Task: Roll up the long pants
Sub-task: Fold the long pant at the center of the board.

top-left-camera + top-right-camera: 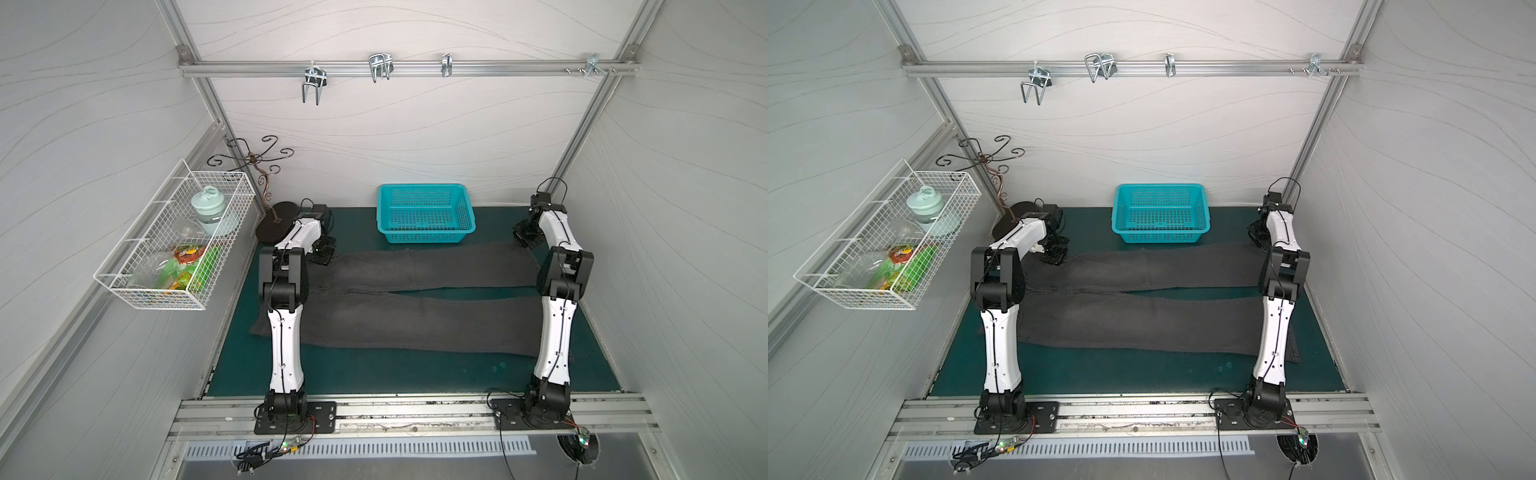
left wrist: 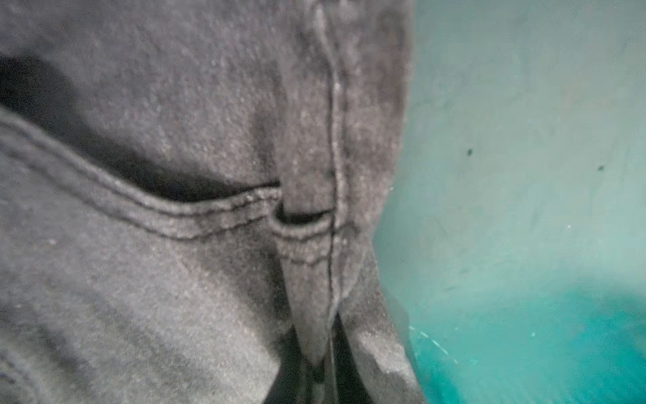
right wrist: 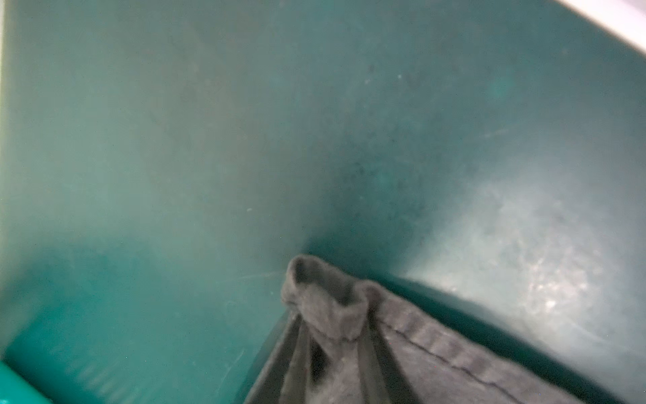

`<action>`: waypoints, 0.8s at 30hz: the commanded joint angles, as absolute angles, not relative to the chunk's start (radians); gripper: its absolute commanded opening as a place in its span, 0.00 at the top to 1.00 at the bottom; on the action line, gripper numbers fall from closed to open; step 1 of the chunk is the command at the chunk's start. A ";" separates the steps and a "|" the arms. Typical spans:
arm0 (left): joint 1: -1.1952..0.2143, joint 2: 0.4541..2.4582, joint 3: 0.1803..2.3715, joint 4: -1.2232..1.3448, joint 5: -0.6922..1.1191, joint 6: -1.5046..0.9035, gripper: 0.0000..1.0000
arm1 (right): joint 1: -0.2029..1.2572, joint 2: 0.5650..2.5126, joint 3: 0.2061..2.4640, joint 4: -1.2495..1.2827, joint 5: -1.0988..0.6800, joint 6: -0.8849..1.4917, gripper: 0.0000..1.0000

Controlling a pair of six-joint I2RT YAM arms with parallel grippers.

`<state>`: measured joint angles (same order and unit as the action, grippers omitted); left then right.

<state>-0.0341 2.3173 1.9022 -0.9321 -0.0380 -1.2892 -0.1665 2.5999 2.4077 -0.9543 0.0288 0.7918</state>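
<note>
The long pants (image 1: pixel 415 316) lie flat across the green mat (image 1: pixel 374 374) in both top views, dark grey, waist to the left and two legs running right. My left gripper (image 1: pixel 325 254) is at the far left waist corner. In the left wrist view it (image 2: pixel 321 379) is shut on a fold of the pants (image 2: pixel 174 280) beside a stitched pocket seam. My right gripper (image 1: pixel 525 240) is at the far leg's hem on the right. In the right wrist view its jaws (image 3: pixel 332 353) are closing on the bunched hem corner (image 3: pixel 325 297).
A teal plastic basket (image 1: pixel 426 214) stands at the back of the mat, just behind the far leg. A black-based ornamental stand (image 1: pixel 274 224) sits in the back left corner. A white wire basket (image 1: pixel 166 249) of items hangs on the left wall. Hooks hang on the rail (image 1: pixel 380 66) above.
</note>
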 commanded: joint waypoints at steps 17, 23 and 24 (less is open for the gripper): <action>-0.034 2.326 2.028 -1.032 -0.083 -1.202 1.00 | -0.231 2.527 2.317 -0.936 -0.032 0.645 1.00; -0.034 2.278 2.101 -1.003 -0.102 -1.156 1.00 | -0.241 2.442 2.275 -0.941 -0.051 0.584 1.00; -0.034 2.267 2.109 -0.998 -0.101 -1.146 1.00 | -0.241 2.425 2.263 -0.940 -0.050 0.575 1.00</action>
<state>-0.0338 2.3142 2.0605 -0.9970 -0.0685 -1.1934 -0.2276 2.5168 2.2826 -0.9134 -0.0547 0.6262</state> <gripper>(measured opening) 0.086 0.059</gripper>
